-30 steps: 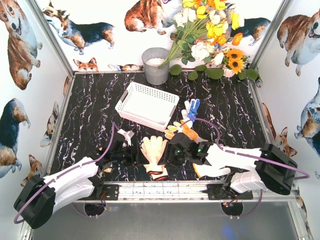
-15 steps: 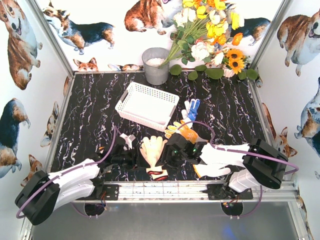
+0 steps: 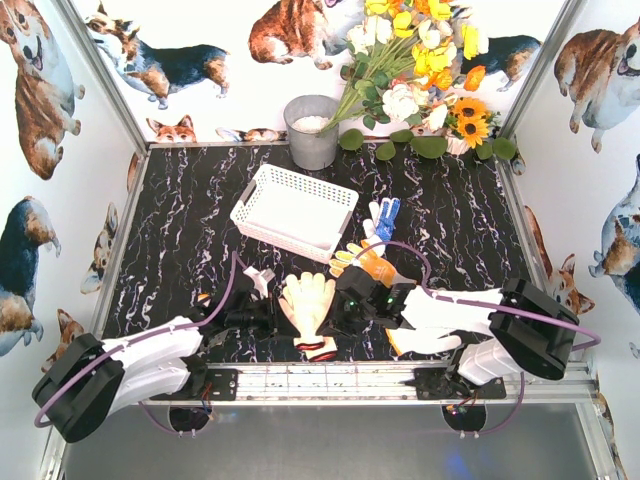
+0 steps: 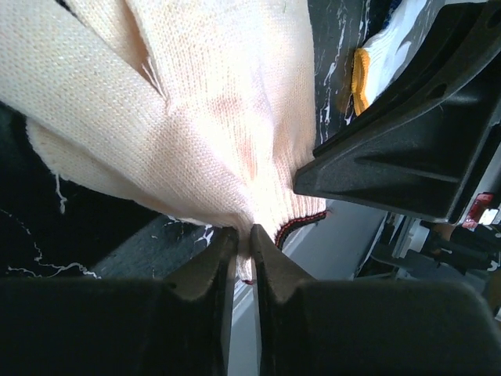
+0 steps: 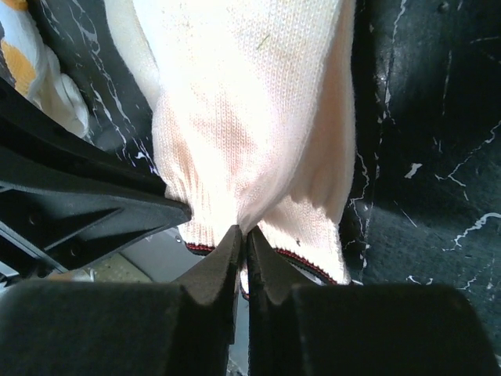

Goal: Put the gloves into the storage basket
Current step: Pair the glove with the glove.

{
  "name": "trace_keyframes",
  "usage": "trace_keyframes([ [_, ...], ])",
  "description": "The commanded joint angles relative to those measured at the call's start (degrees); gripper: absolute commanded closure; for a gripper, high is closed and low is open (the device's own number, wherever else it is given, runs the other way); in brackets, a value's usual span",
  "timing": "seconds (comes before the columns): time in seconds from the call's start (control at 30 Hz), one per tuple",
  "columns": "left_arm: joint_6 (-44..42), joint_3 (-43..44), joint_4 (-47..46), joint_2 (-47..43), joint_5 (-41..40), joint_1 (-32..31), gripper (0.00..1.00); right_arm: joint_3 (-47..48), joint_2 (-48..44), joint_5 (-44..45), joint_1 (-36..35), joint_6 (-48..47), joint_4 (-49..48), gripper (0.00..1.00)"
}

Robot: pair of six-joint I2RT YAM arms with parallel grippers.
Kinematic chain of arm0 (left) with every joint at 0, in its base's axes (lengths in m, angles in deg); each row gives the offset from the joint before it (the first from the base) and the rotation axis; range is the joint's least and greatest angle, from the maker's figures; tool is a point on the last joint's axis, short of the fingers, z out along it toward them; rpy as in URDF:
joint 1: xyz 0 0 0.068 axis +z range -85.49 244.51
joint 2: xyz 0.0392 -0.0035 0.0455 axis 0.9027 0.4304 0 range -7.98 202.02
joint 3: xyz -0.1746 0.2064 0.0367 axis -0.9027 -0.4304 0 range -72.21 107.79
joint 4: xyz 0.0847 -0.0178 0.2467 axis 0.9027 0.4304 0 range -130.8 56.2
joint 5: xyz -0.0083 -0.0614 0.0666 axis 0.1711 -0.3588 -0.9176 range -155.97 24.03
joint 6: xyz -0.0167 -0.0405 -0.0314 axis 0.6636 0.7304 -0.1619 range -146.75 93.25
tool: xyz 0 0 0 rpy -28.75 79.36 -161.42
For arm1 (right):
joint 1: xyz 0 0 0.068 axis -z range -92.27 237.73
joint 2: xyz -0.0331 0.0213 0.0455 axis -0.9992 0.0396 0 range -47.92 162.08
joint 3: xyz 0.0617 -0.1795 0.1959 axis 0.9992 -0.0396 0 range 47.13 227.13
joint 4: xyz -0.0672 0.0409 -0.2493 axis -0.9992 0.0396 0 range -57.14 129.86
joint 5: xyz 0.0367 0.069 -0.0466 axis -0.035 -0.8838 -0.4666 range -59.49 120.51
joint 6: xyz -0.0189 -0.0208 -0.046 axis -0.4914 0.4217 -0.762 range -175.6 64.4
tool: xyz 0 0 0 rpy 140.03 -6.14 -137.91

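Both low, left gripper [image 4: 243, 235], right gripper [image 5: 243, 233] pinching cream glove [image 4: 196, 117], likely cuff

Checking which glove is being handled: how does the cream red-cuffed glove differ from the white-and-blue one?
The cream glove is pinched at its cuff by the left gripper and right gripper; the white-and-blue glove lies free of both. The cream glove sits near the arms' bases; the white-and-blue glove lies farther back, right of the storage basket. Both are outside it.
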Motion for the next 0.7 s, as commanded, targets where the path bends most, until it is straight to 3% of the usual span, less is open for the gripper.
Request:
trace_keyframes([
  [0.0, 0.67, 0.87, -1.41, -1.62, 0.6, -0.63, 0.96, 2.94, -2.93, 0.68, -0.01, -3.42, 2.19, 0.99],
  [0.27, -0.01, 2.06, 1.52, -4.03, 2.9, -1.48, 1.0, 3.93, -5.73, -1.33, -0.01, -7.91, 5.34, 1.0],
  [0.3, -0.86, 2.7, 2.47, -4.12, 3.53, -1.56, 0.94, 3.84, -6.0, -1.45, 0.07, -8.43, 5.78, 1.0],
  [0.4, -6.41, 6.18, 13.71, -4.64, 0.42, -1.54, 0.62, 3.37, -6.44, -2.49, 0.37, -10.35, 7.22, 1.0],
  [0.43, -8.16, 7.33, 17.04, -5.26, -1.88, -1.61, 0.57, 3.18, -6.4, -2.81, 0.55, -10.99, 7.65, 1.0],
  [0.53, -9.38, 9.45, 21.41, -7.5, -9.25, -1.52, 0.48, 2.6, -6.0, -3.22, 0.82, -12.92, 8.49, 1.0],
  [0.67, -7.68, 9.24, 21.46, -8.79, -15.08, -1.47, 0.48, 2.77, -4.93, -3.97, 0.96, -14.29, 8.58, 1.0],
])
